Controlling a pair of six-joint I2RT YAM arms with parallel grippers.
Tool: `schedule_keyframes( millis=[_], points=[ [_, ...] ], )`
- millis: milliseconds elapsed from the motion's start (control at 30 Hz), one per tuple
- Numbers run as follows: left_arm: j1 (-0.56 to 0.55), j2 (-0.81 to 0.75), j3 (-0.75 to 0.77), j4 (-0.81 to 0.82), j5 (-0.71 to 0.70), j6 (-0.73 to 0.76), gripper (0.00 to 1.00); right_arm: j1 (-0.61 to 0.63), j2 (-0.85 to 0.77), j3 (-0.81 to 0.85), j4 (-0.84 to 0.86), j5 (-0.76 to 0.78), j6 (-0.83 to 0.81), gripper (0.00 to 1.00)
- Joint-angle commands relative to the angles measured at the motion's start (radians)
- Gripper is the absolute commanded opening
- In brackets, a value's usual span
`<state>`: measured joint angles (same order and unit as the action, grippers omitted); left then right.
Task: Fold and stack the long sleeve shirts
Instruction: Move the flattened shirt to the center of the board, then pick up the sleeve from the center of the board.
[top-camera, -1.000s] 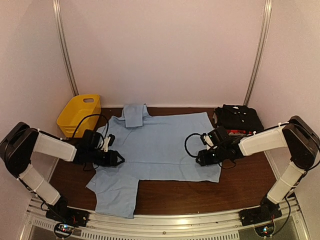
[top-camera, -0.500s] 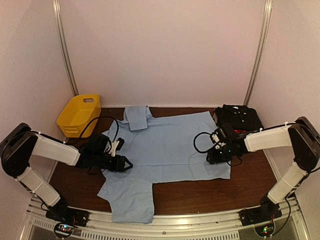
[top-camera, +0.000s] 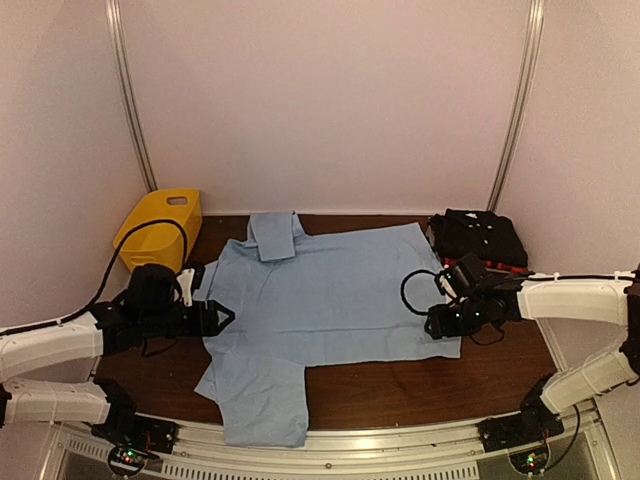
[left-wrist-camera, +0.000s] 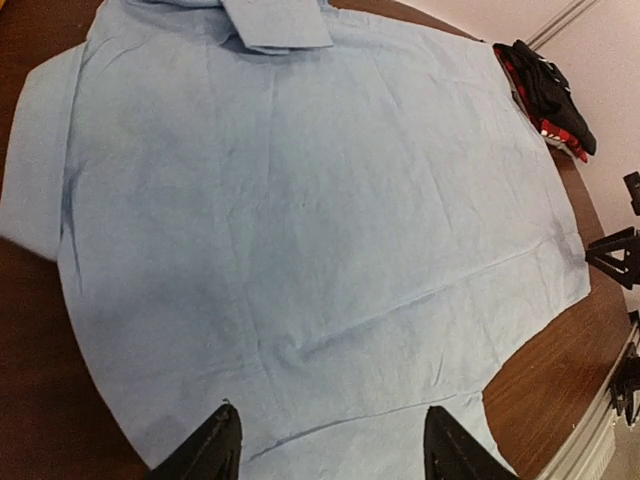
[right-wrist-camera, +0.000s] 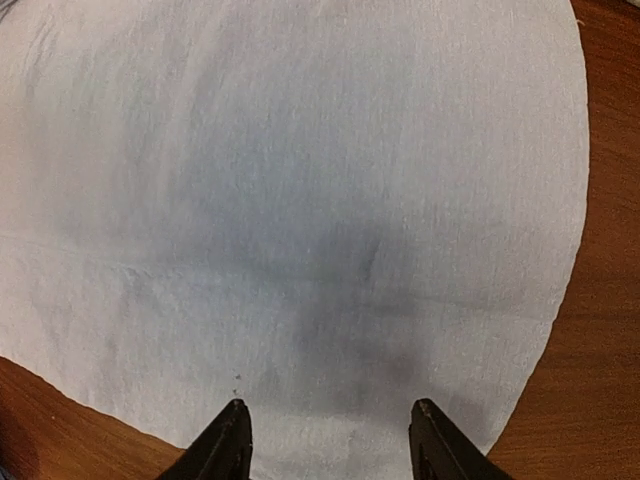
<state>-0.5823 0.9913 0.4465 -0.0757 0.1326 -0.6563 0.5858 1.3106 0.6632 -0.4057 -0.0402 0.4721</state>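
Okay, light blue long-sleeve button-up shirt (top-camera: 330, 290) lies spread flat in the middle of the dark brown wooden table (top-camera: 400, 385). Its long axis runs left to right. The sleeve end is on the left and the straight hem on the right. One sleeve (top-camera: 255, 400) runs from the near-left of the body toward the near table edge. A folded-over piece of the same blue cloth (top-camera: 272, 233) sits on the far-left part, by the far edge.

Left gripper (left-wrist-camera: 330, 435) hovers above the shirt's left side. Its fingers are spread apart over flat cloth and pinch nothing, so it is released. Right gripper (right-wrist-camera: 325, 425) is at the hem side on the right. Its fingers are likewise apart just above the cloth, with nothing grasped.

Folded black shirt with pale buttons (top-camera: 478, 237) sits at the far-right corner, just beside the blue shirt's far-right corner. It rests on a folded red-edged shirt (top-camera: 492, 265), of which only a thin strip peeks out on the near side.

Yellow plastic basket (top-camera: 160, 228) stands open side up at the far-left corner, near the blue shirt's left end but apart from it. Its inside is only partly in view.
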Motion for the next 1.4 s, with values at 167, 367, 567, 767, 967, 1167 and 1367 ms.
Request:
schedule_keyframes(
  millis=[167, 367, 567, 767, 967, 1167, 1367],
  points=[
    [-0.001, -0.208, -0.169, -0.210, -0.092, -0.223, 0.65, 0.119, -0.112, -0.124, 0.021, 0.080, 0.228, 0.56],
    [-0.001, -0.164, -0.218, -0.160, -0.106, -0.248, 0.65, 0.148, -0.089, -0.127, 0.058, 0.081, 0.225, 0.56],
    [-0.001, -0.062, -0.250, 0.051, 0.005, -0.234, 0.61, 0.156, -0.042, -0.112, 0.084, 0.069, 0.208, 0.56],
    [0.001, 0.016, -0.234, 0.133, 0.021, -0.195, 0.50, 0.172, -0.025, -0.106, 0.100, 0.061, 0.216, 0.56],
    [0.001, 0.041, -0.216, 0.146, 0.030, -0.186, 0.33, 0.182, -0.033, -0.099, 0.078, 0.077, 0.226, 0.56],
    [0.001, -0.013, -0.153, 0.065, 0.025, -0.157, 0.09, 0.184, -0.072, -0.096, 0.033, 0.103, 0.237, 0.56],
    [0.001, -0.039, -0.069, -0.054, 0.018, -0.112, 0.00, 0.203, -0.086, -0.071, -0.034, 0.125, 0.210, 0.57]
  ],
)
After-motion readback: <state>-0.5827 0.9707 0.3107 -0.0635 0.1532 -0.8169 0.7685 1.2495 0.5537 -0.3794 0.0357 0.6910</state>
